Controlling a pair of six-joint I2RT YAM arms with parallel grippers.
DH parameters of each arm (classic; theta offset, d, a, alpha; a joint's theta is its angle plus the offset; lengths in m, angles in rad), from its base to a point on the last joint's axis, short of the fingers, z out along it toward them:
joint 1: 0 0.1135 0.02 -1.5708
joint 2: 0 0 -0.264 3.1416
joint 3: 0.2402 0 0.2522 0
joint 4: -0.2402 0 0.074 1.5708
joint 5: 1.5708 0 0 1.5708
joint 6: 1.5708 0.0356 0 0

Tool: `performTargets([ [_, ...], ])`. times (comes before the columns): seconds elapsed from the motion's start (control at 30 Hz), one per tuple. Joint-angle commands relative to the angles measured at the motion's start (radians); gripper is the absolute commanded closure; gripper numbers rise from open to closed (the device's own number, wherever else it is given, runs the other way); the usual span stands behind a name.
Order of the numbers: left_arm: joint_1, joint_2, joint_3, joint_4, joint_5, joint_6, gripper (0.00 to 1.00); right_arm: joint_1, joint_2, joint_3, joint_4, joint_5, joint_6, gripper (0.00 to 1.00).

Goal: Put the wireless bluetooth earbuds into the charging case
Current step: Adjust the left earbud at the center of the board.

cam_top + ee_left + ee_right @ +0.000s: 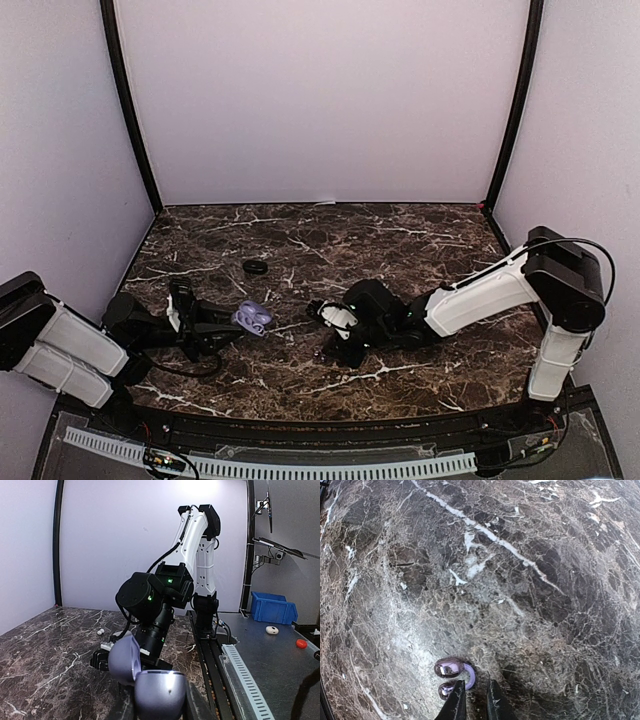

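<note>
Picking up a bud looks to be the step in hand. The left gripper [240,322] has its jaws closed on the case [159,692], a lavender oval held well above the tabletop [530,580] with its lid swung open toward the other arm. Just right of the case, with a gap between, the right gripper [475,682] points down at the marble. A bud [451,668], two glossy lavender knobs joined by a curved band, lies right at the tip of one finger. Those jaws stand a narrow slit apart with only dark stone showing between them. The bud sits beside that finger rather than in the slit, and I cannot tell whether the tip touches or pinches its band. Whether the case already holds a bud is too small to tell. Beyond the case, toward the back wall, lies a black ring [256,268], no part of this job. The next move, as I judge it, calls for the right jaws to centre over the bud and close on it without flicking it across the smooth stone. They would then carry it left to the case and match it to a hollow.
</note>
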Motion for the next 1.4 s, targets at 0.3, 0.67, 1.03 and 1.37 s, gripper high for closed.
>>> performTargets([
  [0.3,0.005,-0.018,-0.007,0.048,0.005,0.013,0.81,-0.004,0.042,0.031,0.014,-0.044,0.019,0.86],
  [0.67,0.005,-0.021,-0.007,0.048,0.005,0.013,0.81,-0.007,0.0,0.011,0.046,-0.049,0.042,0.86],
  [1.03,0.005,-0.03,-0.009,0.042,0.005,0.013,0.81,-0.066,-0.024,-0.037,0.089,-0.093,0.108,0.85],
  [1.37,0.005,-0.03,-0.007,0.037,0.003,0.018,0.81,-0.067,0.036,0.006,0.08,-0.148,0.101,0.83],
])
